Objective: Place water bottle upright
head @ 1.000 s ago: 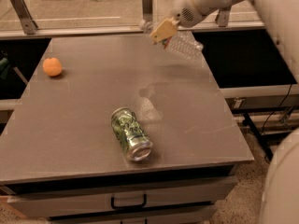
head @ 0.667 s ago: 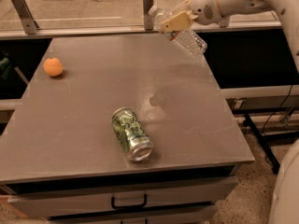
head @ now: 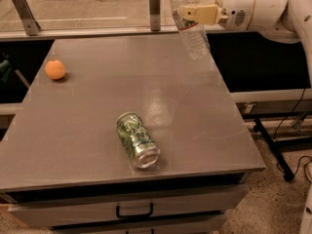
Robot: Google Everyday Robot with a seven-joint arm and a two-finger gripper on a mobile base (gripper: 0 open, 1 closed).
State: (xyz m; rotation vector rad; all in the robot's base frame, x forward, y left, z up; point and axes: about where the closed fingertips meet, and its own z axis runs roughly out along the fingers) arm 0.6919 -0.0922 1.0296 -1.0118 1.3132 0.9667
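The pincer (head: 195, 14), with beige fingers on a white arm (head: 258, 9) that comes in from the right, is at the far right corner of the tabletop (head: 97, 111), raised above it. It is clenched around the upper part of the small clear ribbed plastic water bottle (head: 195, 39), just under the shoulder. The bottle is almost vertical, with the white cap on top and the base pointing down, but it leans a little, the cap toward the left. The base seems to hang in the air over the corner of the grey tabletop and not to rest on it; I see no contact there.

Nearer to the front, well apart from the bottle, a green drink can (head: 137, 139) lies on its side. A small orange ball or fruit (head: 55, 69) sits near the left edge.

In my judgement the task is more than half done: the bottle is lifted and turned nearly upright. What is left is to correct the small lean, lower the base flat on the tabletop, and let go so that the bottle stands alone.
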